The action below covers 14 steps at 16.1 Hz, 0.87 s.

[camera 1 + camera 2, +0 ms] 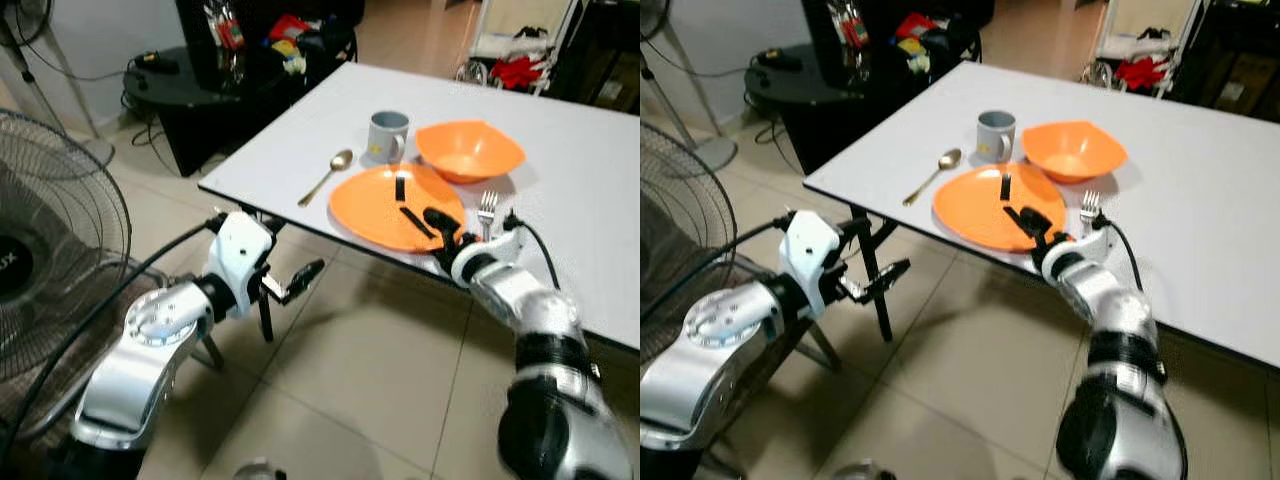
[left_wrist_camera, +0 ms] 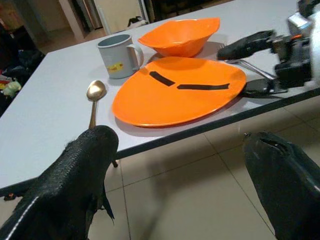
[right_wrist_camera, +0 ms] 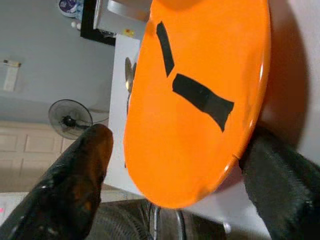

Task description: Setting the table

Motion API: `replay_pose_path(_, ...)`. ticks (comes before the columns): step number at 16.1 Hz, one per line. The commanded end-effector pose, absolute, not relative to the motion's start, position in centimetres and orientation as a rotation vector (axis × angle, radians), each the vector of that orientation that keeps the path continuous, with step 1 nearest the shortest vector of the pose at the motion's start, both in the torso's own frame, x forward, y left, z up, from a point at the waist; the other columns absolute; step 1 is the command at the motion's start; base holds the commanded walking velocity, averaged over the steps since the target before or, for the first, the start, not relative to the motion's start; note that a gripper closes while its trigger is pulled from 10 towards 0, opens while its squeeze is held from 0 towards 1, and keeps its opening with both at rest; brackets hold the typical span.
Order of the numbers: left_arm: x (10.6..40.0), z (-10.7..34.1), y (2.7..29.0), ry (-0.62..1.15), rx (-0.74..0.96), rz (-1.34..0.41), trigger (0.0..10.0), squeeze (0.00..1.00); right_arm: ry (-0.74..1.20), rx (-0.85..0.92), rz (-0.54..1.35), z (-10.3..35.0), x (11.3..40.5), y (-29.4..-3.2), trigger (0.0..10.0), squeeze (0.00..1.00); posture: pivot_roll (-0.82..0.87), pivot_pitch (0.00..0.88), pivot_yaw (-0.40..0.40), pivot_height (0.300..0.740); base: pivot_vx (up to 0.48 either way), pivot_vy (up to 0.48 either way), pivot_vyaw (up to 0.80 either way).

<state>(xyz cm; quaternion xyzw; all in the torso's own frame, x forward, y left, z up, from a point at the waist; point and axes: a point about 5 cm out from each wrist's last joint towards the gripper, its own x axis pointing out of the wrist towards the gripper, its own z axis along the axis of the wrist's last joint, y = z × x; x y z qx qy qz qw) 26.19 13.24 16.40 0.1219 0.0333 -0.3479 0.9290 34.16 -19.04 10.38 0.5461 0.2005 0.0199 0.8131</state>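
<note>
An orange plate with two black tape strips lies at the near edge of the white table. Behind it stand an orange bowl and a grey mug. A gold spoon lies left of the plate and a silver fork to its right. My right gripper is open at the plate's near right rim, with the plate between its spread fingers. My left gripper is open and holds nothing, above table height over the floor, in front of the table's left corner.
A large standing fan is close on my left. A black low table with cables and clutter stands behind the table's left corner. Tiled floor lies open in front of the table.
</note>
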Motion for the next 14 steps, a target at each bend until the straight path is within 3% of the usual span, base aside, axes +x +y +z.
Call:
replay_pose_path(1,26.1,16.2,13.3,0.077,0.253,-0.716,10.0,0.0,0.419,1.153,0.069,11.4,33.6,-19.1,10.0,1.0,0.08,0.0,0.064,0.74,0.0,0.0,0.0)
replay_pose_path(10,25.9,15.9,13.3,0.074,0.245,-0.692,10.0,0.0,0.46,0.904,0.131,12.4,27.8,-18.6,10.0,1.0,0.07,0.0,0.052,0.74,0.0,0.0,0.0)
replay_pose_path(12,25.9,15.9,13.4,0.074,0.247,-0.687,10.0,0.0,0.473,0.63,0.162,12.8,27.7,-17.9,10.0,1.0,0.07,0.0,0.052,0.74,0.0,0.0,0.0)
replay_pose_path(14,25.8,15.8,13.5,0.084,0.261,-0.681,10.0,0.0,0.426,0.172,0.168,13.3,28.7,-17.4,10.0,1.0,0.08,0.0,0.052,0.74,0.0,0.0,0.0)
